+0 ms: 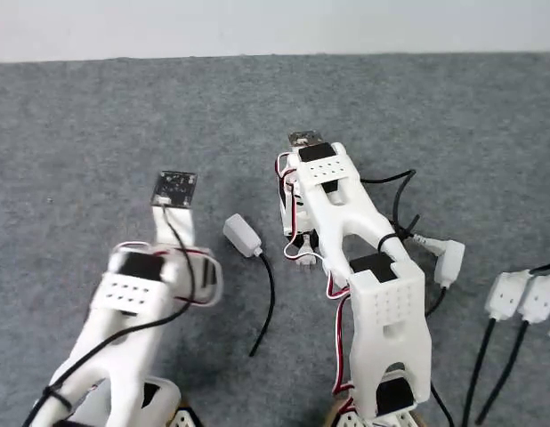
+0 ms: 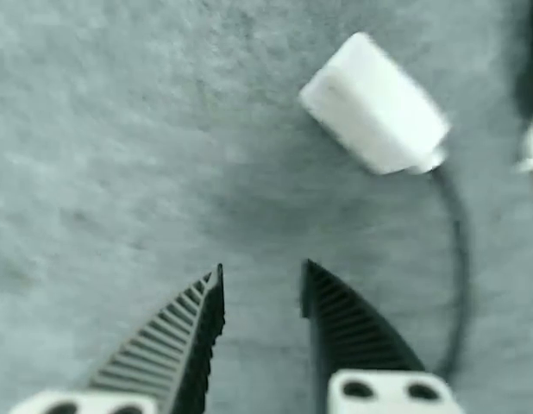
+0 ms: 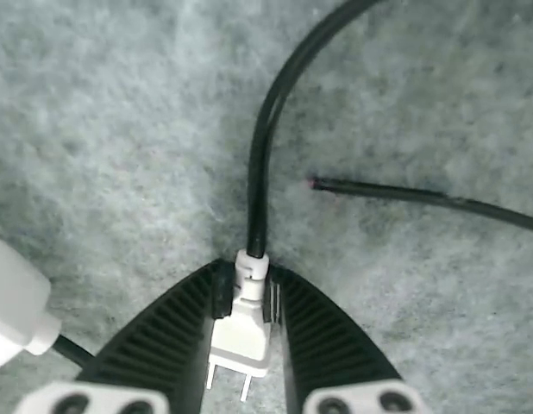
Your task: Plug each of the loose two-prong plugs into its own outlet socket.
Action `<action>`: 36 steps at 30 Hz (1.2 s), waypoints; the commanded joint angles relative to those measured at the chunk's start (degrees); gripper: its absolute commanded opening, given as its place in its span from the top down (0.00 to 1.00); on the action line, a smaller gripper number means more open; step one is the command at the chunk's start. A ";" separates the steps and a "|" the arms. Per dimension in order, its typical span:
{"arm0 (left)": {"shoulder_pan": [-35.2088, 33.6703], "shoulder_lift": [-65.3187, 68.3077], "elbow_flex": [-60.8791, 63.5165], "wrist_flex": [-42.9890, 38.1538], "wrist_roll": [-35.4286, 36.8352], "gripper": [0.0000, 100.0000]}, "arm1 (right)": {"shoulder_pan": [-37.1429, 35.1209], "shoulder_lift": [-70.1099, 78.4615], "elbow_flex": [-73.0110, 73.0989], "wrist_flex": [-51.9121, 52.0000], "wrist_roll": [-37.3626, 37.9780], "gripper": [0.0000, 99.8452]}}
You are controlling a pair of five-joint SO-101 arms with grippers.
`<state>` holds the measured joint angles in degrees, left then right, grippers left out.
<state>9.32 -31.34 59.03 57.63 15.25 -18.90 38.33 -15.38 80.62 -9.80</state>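
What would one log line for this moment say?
left gripper: open, apart from white cabled block | right gripper: shut on two-prong plug | surface: grey carpet

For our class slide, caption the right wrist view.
Right tool grips a white two-prong plug, black cord trailing over grey carpet.

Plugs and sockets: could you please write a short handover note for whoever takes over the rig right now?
Left gripper: open, empty, over the grey mat, near a white connector block on a black cord.
Right gripper: shut on a two-prong plug, prongs free.
Another white connector lies beside the right arm; more corded connectors at the mat's right edge.
Done: one plug grasped; another visibly seated.
Left: seat the held plug.
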 commanded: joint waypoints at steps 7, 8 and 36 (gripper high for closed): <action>7.38 18.81 -9.80 -8.00 14.95 0.76 | 1.80 -0.66 -2.11 -0.75 3.08 0.99; 6.77 20.40 -11.56 -8.00 14.86 0.76 | 2.24 -0.66 -2.11 -0.84 3.96 0.99; 6.51 43.69 -36.97 -9.14 15.03 0.89 | 3.12 -0.66 -2.20 -0.57 6.95 0.99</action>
<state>15.12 10.07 26.77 45.05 29.58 -17.41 38.42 -15.47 80.62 -3.65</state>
